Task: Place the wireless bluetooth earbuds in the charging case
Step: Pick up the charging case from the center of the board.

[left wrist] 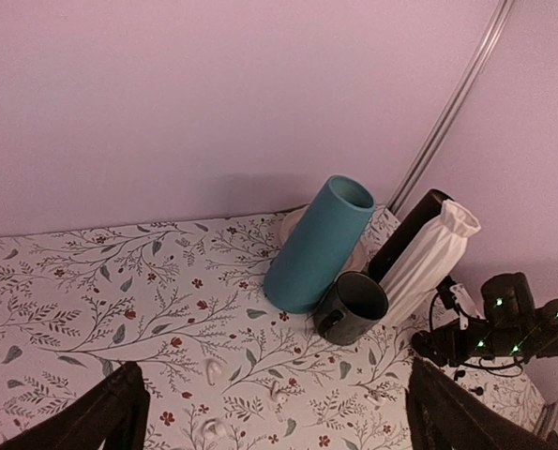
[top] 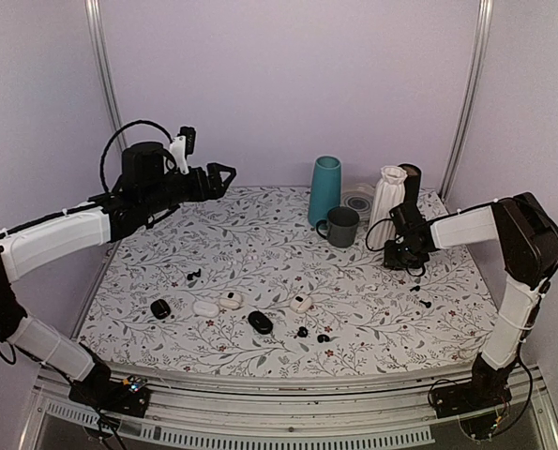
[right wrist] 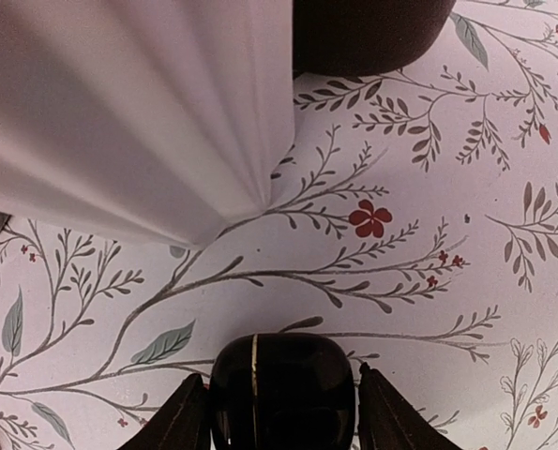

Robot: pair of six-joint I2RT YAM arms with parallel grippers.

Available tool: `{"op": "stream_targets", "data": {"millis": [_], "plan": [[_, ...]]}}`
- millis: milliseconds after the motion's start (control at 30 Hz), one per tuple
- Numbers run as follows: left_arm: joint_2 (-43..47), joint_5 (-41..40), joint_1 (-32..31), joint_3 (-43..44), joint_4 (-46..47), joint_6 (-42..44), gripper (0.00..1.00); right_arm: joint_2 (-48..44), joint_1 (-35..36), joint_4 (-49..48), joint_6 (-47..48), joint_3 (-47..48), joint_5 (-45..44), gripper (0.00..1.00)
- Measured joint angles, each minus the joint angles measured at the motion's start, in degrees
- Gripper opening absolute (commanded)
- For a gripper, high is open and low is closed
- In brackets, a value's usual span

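Black fingers [right wrist: 180, 424] of the right hand [right wrist: 280, 417] are being held on either side of a glossy black charging case [right wrist: 280, 380], its seam showing as a thin closed line. The pads are lying against or just beside its flanks, and whether it is being clenched yet cannot be told. Just beyond it, the foot of a white ribbed vase [right wrist: 138, 112] and a dark cylinder [right wrist: 372, 33] are standing on the flowered worktop [top: 260, 234]. From above, the right arm is being stretched in from the right edge, forearm roughly level and wrist dipped low at the base of that vase. The earbuds [top: 302, 332] are lying loose: two near the front middle, some tiny dark pieces toward the left, and two more just nearer than the right hand. Several other small cases [top: 230, 300], white and black, are lying between them. No bud is being shown inside any case, so the task is being judged as barely begun, with every insertion left to do. The left hand [top: 218, 176] is being kept high over the far left of the worktop, spread wide and carrying nothing.
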State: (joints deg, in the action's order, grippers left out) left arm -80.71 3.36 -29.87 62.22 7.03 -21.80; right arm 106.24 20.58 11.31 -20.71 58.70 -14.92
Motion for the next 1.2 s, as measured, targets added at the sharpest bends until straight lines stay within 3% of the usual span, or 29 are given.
{"op": "stream_targets", "data": {"millis": [600, 1200], "plan": [[0.98, 0.22, 0.0, -4.09, 4.94, -2.86, 0.95, -2.01, 0.0, -0.59, -0.26, -1.42, 1.77, 0.13], [2.49, 4.42, 0.09, -7.69, 12.66, 0.57, 0.96, -11.98, 0.98, 1.6, -2.38, -3.43, 4.83, 0.08]]}}
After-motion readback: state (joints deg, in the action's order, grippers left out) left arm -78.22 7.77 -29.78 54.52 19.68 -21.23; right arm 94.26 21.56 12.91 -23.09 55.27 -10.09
